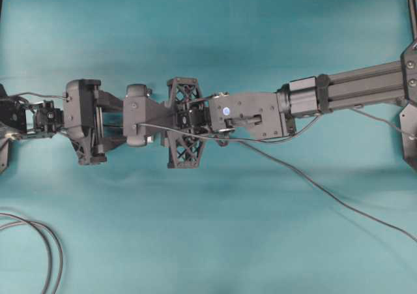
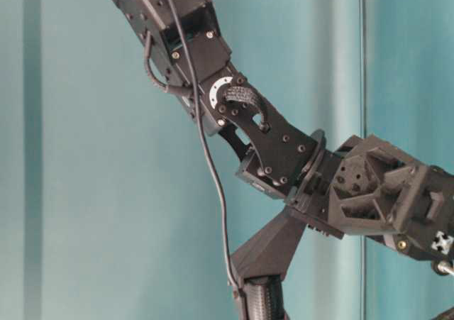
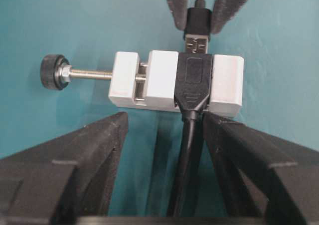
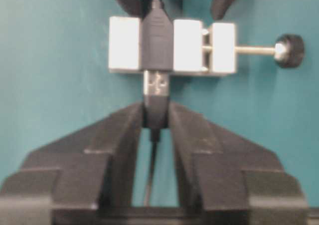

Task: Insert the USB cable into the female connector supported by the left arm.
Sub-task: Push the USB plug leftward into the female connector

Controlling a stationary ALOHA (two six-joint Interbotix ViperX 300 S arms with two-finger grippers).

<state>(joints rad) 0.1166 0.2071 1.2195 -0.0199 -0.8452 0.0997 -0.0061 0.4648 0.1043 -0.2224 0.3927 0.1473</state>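
Teal cloth covers the whole work surface, and both arms meet left of its middle. In the right wrist view the right gripper is pinched narrow on the black body of the USB plug, whose silver tip touches the mouth of the socket and looks partly entered — how deep I cannot tell. The USB cable trails away from it to the right across the cloth.

In the left wrist view the left gripper stands wide, its fingers just beside the near face of the white block; whether the pads actually press it is not clear. The female connector sits in a black band in that block, with a threaded rod and a black knob sticking out to the left.

As a judgement: the plug is light, hard and rather slick, best held on its moulded body close behind the metal, never on the limp cable. The block is rigid — its flat white faces suit a brace.
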